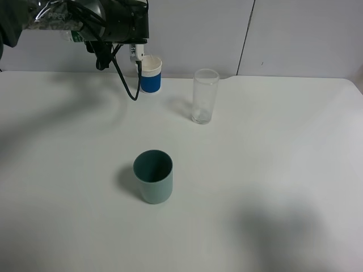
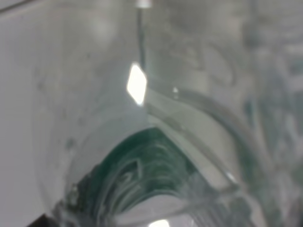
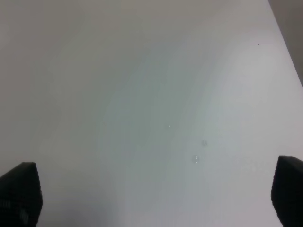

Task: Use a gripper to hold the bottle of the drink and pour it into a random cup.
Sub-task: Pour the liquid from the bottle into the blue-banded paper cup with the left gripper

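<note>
Left arm (image 1: 85, 20): glossy black body with pale "PIPER" lettering (image 1: 57, 16). A small white fitting (image 1: 135, 54) sits beneath, and a thin black cable (image 1: 126, 79) hangs in a loop. Right gripper (image 3: 154, 194): two matte black fingers (image 3: 21, 196), faintly textured, with squared tips.

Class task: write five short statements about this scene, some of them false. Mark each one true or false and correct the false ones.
1. The teal cup stands upright, nearer the camera than the glass. True.
2. The glass lies on its side. False: it stands upright.
3. The right gripper holds the bottle. False: the right gripper is empty, its jaws wide apart over the bare table.
4. In the high view, a blue cup stands left of the glass, further back. True.
5. The bottle fills the left wrist view. True.
</note>
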Motion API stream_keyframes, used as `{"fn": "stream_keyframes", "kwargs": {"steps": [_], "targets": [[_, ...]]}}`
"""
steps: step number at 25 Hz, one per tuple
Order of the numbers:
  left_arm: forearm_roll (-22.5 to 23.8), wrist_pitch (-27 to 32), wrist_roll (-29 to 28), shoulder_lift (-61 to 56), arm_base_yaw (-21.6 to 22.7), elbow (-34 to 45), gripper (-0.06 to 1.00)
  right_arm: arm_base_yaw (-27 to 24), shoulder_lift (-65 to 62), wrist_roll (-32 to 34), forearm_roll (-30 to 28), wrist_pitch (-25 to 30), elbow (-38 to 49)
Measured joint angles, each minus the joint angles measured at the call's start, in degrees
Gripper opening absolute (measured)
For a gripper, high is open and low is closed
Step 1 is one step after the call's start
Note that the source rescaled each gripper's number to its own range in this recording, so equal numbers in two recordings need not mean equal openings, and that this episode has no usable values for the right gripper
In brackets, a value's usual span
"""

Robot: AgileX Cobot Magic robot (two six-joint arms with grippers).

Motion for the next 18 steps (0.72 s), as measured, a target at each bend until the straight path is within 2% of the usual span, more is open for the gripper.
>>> {"fn": "stream_keyframes", "kwargs": {"steps": [18], "targets": [[0.31,-0.37,0.95,0.00,0.00,0.00,0.00,0.00,0.00,0.00,0.00,0.00,0.00]]}}
